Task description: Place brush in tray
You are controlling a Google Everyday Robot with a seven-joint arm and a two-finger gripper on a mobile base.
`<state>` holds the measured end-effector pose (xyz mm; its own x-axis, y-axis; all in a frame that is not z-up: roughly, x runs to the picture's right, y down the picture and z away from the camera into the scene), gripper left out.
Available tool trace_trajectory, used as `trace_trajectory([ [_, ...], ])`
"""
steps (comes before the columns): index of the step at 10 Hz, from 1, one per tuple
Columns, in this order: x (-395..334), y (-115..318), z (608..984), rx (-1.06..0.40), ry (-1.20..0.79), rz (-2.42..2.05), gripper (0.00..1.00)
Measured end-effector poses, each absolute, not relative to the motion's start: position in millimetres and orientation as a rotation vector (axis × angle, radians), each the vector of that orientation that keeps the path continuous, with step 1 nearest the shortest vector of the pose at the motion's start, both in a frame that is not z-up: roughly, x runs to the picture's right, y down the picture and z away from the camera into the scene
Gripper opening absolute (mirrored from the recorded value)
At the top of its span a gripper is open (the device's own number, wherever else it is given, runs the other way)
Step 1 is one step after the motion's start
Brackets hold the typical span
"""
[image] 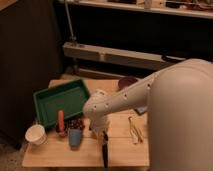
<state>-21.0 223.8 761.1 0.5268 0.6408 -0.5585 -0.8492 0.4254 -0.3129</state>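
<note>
The brush (105,151) is a slim black stick held in my gripper over the wooden table (55,155) near its front edge, pointing toward me. My gripper (101,133) hangs from the white arm directly over the brush's far end, closed on it. The green tray (44,96) sits on the table's left rear part, to the left of and behind the gripper, and looks empty.
An orange stick (61,121) and a blue cup stand between the tray and the brush, a white cup at the far left. Pale tongs (134,129) lie to the right. A dark purple bowl (127,82) sits at the back. The arm's big white housing (180,115) fills the right.
</note>
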Motion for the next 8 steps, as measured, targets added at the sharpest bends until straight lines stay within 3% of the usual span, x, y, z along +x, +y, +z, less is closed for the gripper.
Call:
trace_trajectory([
  [5,-8.2,186.1,690.2,-0.548,0.228,0.981,0.00],
  [8,-6.8,158.6,683.8,-0.567,0.165,0.956,0.00],
])
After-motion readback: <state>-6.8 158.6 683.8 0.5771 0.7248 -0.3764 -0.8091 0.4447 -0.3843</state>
